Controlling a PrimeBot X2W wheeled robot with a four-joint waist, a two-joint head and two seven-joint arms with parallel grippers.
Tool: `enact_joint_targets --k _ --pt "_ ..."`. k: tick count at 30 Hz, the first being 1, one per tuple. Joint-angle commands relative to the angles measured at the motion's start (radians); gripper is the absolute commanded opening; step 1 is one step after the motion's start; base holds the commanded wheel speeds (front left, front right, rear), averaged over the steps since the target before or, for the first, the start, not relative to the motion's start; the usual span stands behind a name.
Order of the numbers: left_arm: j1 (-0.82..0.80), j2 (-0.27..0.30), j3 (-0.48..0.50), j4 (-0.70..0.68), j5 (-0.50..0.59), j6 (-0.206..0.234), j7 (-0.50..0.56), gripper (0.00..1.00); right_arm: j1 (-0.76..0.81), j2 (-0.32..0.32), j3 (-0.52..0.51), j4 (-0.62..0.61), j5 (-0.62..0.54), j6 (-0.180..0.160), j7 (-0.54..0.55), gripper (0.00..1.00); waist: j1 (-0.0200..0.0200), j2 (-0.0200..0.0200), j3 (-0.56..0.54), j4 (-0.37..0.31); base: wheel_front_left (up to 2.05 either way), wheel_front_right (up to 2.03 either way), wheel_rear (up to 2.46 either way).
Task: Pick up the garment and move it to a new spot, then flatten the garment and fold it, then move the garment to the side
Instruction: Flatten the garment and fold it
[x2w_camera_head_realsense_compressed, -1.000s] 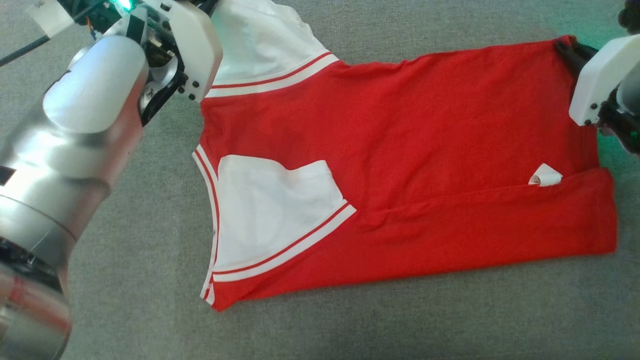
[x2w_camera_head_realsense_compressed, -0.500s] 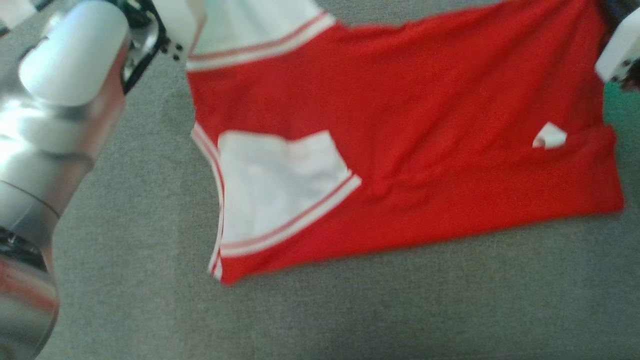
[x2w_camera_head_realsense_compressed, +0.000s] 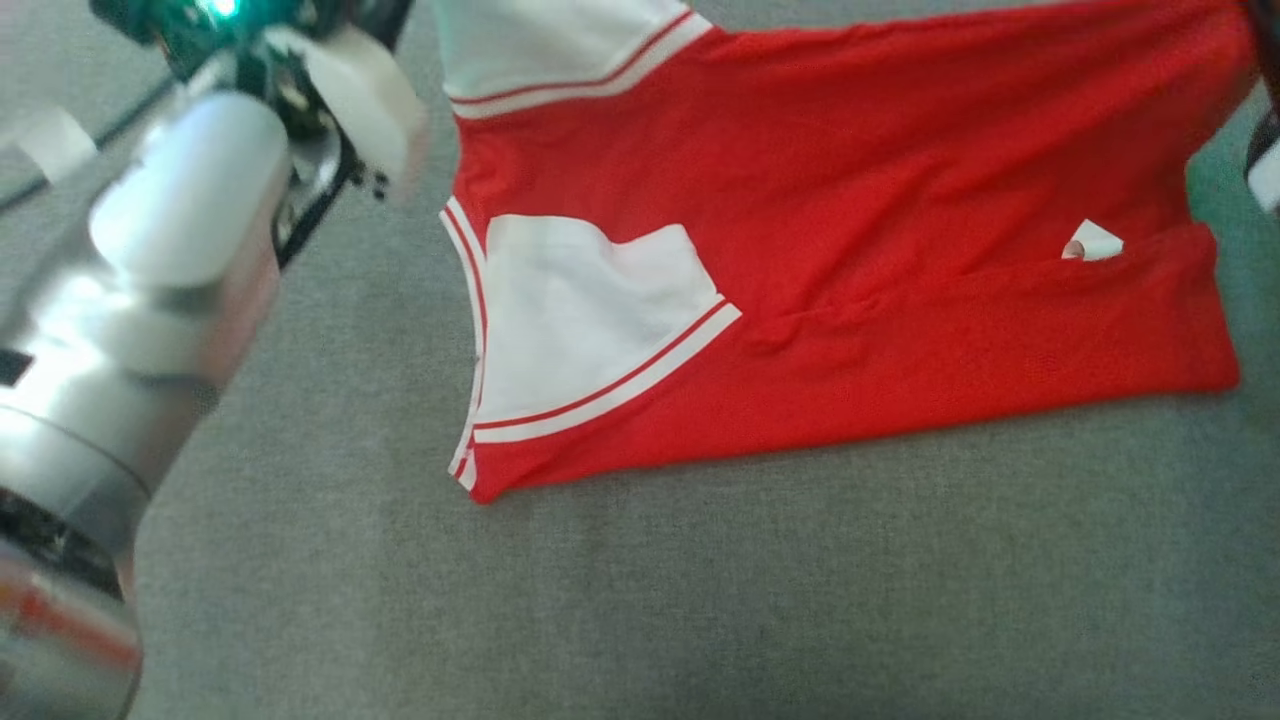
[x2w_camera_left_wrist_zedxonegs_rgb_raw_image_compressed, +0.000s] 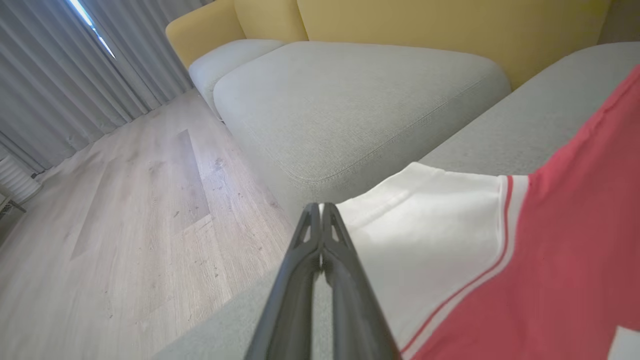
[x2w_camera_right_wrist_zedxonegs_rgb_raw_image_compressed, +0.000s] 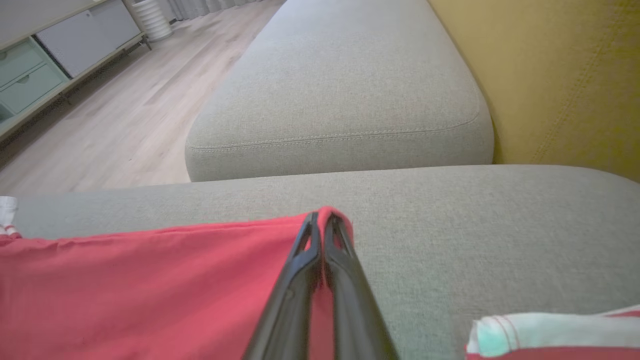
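The red garment (x2w_camera_head_realsense_compressed: 850, 200) with white sleeves lies spread on the grey sofa cushion (x2w_camera_head_realsense_compressed: 700, 600). One white sleeve (x2w_camera_head_realsense_compressed: 580, 300) is folded onto its front, and a small white label (x2w_camera_head_realsense_compressed: 1092, 242) shows near the hem. In the left wrist view my left gripper (x2w_camera_left_wrist_zedxonegs_rgb_raw_image_compressed: 320, 207) is shut on the edge of the other white sleeve (x2w_camera_left_wrist_zedxonegs_rgb_raw_image_compressed: 430, 225). The right wrist view has my right gripper (x2w_camera_right_wrist_zedxonegs_rgb_raw_image_compressed: 322, 217) shut on a corner of the red hem (x2w_camera_right_wrist_zedxonegs_rgb_raw_image_compressed: 150, 285). My silver left forearm (x2w_camera_head_realsense_compressed: 150, 300) crosses the left of the head view.
A yellow backrest (x2w_camera_left_wrist_zedxonegs_rgb_raw_image_compressed: 450, 20) rises behind the sofa, and another grey cushion (x2w_camera_left_wrist_zedxonegs_rgb_raw_image_compressed: 350, 100) adjoins this one. Wooden floor (x2w_camera_left_wrist_zedxonegs_rgb_raw_image_compressed: 125, 225), grey curtains (x2w_camera_left_wrist_zedxonegs_rgb_raw_image_compressed: 50, 75) and a low cabinet with drawers (x2w_camera_right_wrist_zedxonegs_rgb_raw_image_compressed: 30, 75) lie beyond. Bare cushion stretches in front of the garment.
The head picture has shifted. The garment's far edge now runs up to the top of the picture and looks drawn tighter. The right gripper's housing has slid almost off the right edge.
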Motion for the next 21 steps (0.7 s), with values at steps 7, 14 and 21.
enact_joint_targets --k 7,14,21 --pt "0.084 0.099 0.015 -0.168 -0.009 0.063 -0.025 0.00 0.118 -0.081 0.010 -0.081 0.049 0.007 -0.082 0.00 0.0001 0.0000 -0.050 0.026 0.00 0.00 0.00" --pt "0.251 0.192 0.003 -0.409 -0.027 0.164 0.002 0.00 0.235 -0.128 0.016 -0.138 0.080 0.007 -0.138 0.00 0.0001 0.0000 -0.088 0.050 0.00 0.00 0.00" --pt "0.391 0.278 0.001 -0.613 -0.043 0.270 0.018 0.00 0.327 -0.164 0.004 -0.174 0.099 0.007 -0.173 0.00 0.0001 0.0000 -0.113 0.059 0.00 0.00 0.00"
